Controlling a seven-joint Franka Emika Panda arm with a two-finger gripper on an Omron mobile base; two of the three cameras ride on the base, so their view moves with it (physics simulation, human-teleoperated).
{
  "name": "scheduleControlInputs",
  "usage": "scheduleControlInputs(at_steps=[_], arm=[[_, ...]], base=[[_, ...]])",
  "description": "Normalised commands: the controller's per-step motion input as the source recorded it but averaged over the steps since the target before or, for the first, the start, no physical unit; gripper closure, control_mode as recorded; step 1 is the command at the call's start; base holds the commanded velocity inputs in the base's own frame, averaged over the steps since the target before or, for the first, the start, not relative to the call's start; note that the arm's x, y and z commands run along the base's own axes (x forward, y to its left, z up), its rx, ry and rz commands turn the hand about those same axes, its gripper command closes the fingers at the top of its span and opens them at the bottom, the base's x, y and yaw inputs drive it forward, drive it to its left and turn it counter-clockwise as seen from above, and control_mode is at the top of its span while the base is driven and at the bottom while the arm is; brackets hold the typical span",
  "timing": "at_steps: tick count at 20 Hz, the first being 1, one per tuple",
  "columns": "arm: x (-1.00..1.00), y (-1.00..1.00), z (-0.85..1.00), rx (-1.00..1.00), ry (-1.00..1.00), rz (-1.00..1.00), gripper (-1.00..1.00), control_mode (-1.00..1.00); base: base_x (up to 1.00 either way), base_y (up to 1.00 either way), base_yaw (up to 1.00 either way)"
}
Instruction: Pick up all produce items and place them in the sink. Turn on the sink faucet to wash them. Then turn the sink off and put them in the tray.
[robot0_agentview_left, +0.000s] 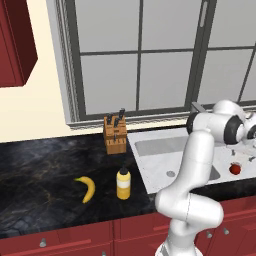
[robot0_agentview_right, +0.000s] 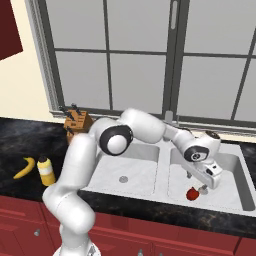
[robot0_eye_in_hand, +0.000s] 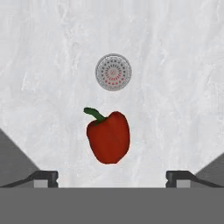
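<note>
Hovering gripper (robot0_eye_in_hand: 112, 177) wide open, red pepper (robot0_eye_in_hand: 108, 137) in sink (robot0_eye_in_hand: 175, 87)

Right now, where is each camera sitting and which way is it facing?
Left base view: behind the arm's left, facing counter and window; banana, red pepper in the sink; arm lower right.
Right base view: behind its right; sink, gripper above the pepper; arm lower left.
Hand view: looks straight down into the basin; open fingertips flank the pepper.
All three share the pepper.
</note>
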Motion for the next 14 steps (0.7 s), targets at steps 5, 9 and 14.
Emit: scheduleControlInputs(at_steps=[5, 9, 14], arm=[[-0.58, 0.36, 0.68, -0.03, -0.08, 0.01, -1.0, -1.0], [-0.43, 0.88, 0.68, -0.07, -0.02, 0.0, -1.0, -1.0], [-0.4, 0.99, 0.65, -0.11, -0.01, 0.02, -1.0, -1.0]], base=[[0.0, 0.0, 0.0], [0.0, 0.0, 0.0], [0.0, 0.0, 0.0]])
